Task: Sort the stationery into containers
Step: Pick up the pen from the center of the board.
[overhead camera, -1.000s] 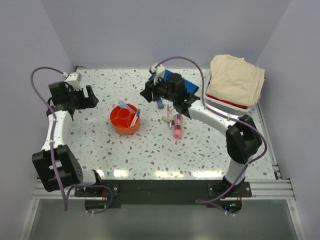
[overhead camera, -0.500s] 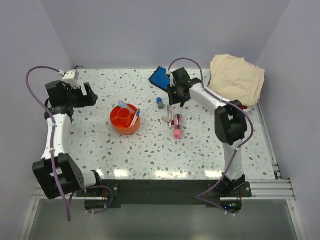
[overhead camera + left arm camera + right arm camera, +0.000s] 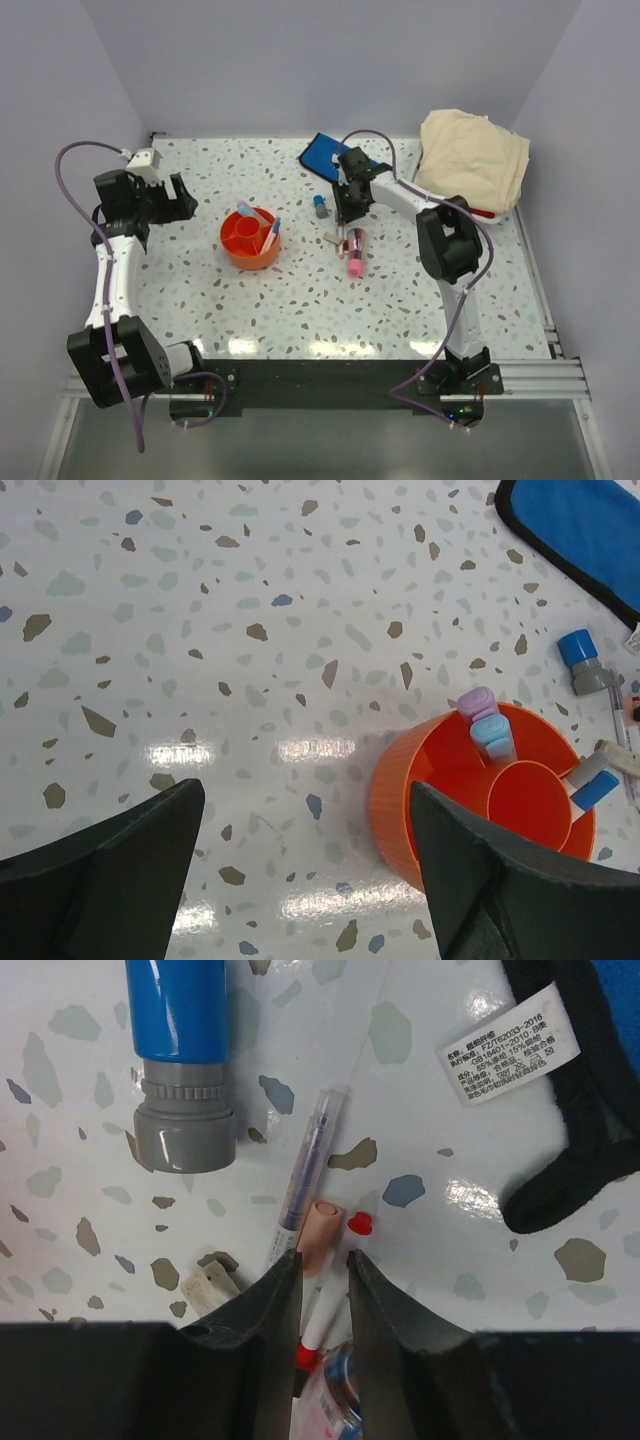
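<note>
Thin pen under my right gripper
It looks light, stiff and slippery, so I pinch mid-shaft. My fingers are nearly closed; I cannot tell if they grip.

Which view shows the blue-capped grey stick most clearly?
The right wrist view: the blue-capped grey stick is close, its ridged collar plain, though the cap end is cropped. The left wrist view shows it small at the right edge; the top external view, a speck.

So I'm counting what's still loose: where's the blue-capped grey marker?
The marker lies on the table near the centre, towards the back, in the top view, between the orange tub and the blue pouch, just left of the right gripper.
</note>
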